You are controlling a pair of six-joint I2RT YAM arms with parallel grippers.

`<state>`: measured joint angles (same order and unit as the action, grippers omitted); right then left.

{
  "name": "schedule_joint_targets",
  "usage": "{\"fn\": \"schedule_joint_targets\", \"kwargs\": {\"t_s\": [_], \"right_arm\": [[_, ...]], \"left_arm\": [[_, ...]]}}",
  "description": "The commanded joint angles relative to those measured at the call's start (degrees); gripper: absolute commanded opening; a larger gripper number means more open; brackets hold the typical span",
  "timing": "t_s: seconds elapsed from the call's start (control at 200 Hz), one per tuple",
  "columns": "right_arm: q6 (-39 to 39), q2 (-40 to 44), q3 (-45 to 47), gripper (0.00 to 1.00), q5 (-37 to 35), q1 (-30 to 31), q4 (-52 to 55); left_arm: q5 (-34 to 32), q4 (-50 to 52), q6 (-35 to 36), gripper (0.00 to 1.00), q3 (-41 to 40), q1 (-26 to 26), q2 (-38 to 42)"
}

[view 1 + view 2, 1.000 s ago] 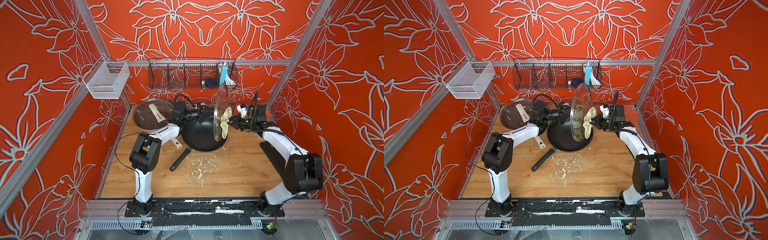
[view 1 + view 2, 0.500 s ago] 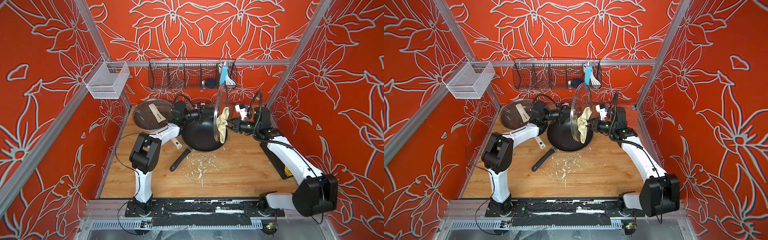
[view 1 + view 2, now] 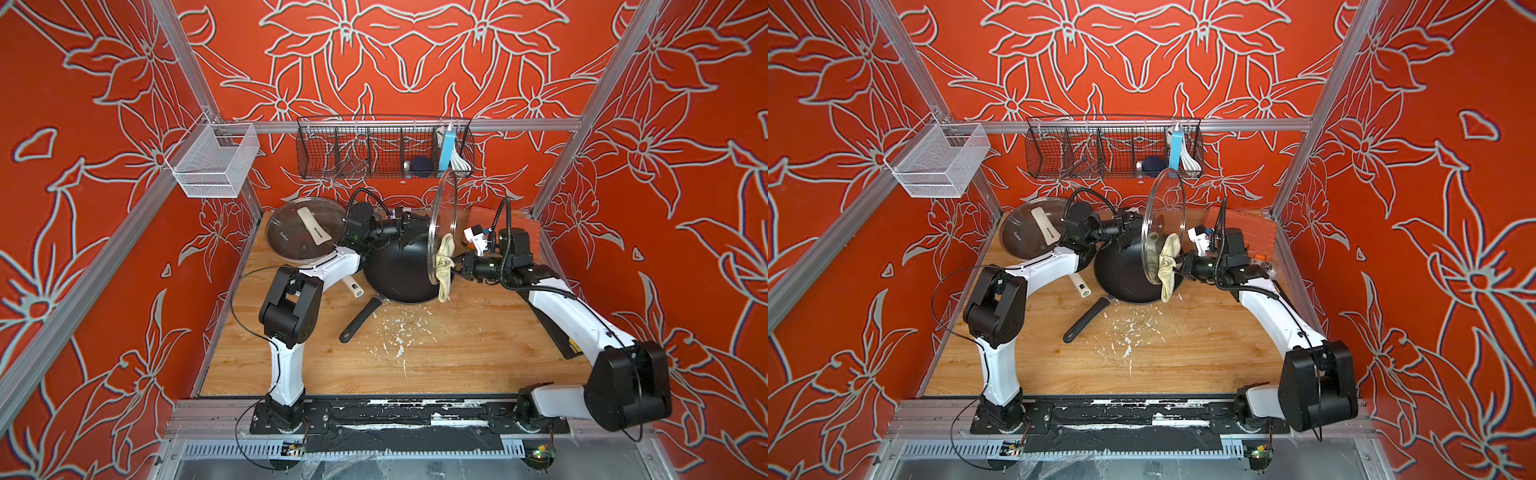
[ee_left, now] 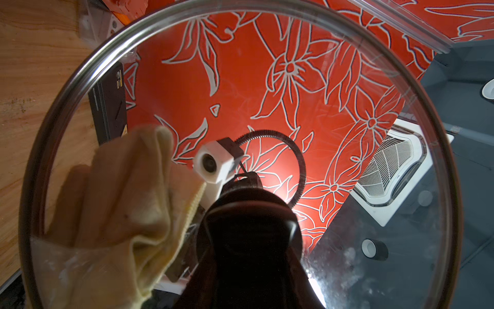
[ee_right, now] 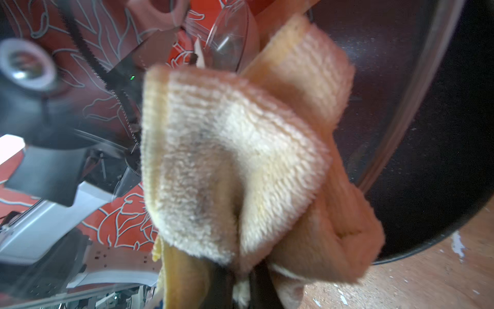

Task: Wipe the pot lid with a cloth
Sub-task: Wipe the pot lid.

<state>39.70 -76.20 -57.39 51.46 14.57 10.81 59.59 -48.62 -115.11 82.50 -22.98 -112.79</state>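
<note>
Left wrist view looks through the glass pot lid (image 4: 294, 80), and the cloth (image 4: 120, 200) lies pressed to its far, inner face, low and beside the knob. Wiping looks underway but unfinished: cloudy specks show on a part of the glass well away from the cloth. In a top view the left gripper (image 3: 417, 219) is clenched on the lid's knob and holds the lid on edge above the black frying pan (image 3: 399, 266), its arm bent low along the back of the table. The right gripper (image 3: 457, 268) is clamped on the bunched cloth. Its arm stretches forward with the wrist level, facing the lid.
</note>
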Motion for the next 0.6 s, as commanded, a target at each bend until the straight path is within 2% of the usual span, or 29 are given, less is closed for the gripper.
{"fn": "schedule_joint_targets", "kwargs": {"t_s": [0.0, 0.225, 0.365, 0.595], "right_arm": [[0.9, 2.8, -5.1, 0.00, 3.3, 2.4, -0.6], [1.3, 5.0, -10.5, 0.00, 6.1, 4.8, -2.7], [1.7, 4.1, -7.0, 0.00, 3.5, 4.9, -1.5], [-0.6, 3.8, -0.2, 0.00, -7.0, 3.7, 4.1]], "left_arm": [[-1.8, -10.2, -1.0, 0.00, 3.8, -0.4, 2.8], [-2.2, -10.4, -0.9, 0.00, 3.2, -0.3, 2.7], [-2.6, -10.1, -1.1, 0.00, 3.9, -0.5, 2.5], [-2.6, -10.0, -1.2, 0.00, 4.4, -0.5, 2.9]]}}
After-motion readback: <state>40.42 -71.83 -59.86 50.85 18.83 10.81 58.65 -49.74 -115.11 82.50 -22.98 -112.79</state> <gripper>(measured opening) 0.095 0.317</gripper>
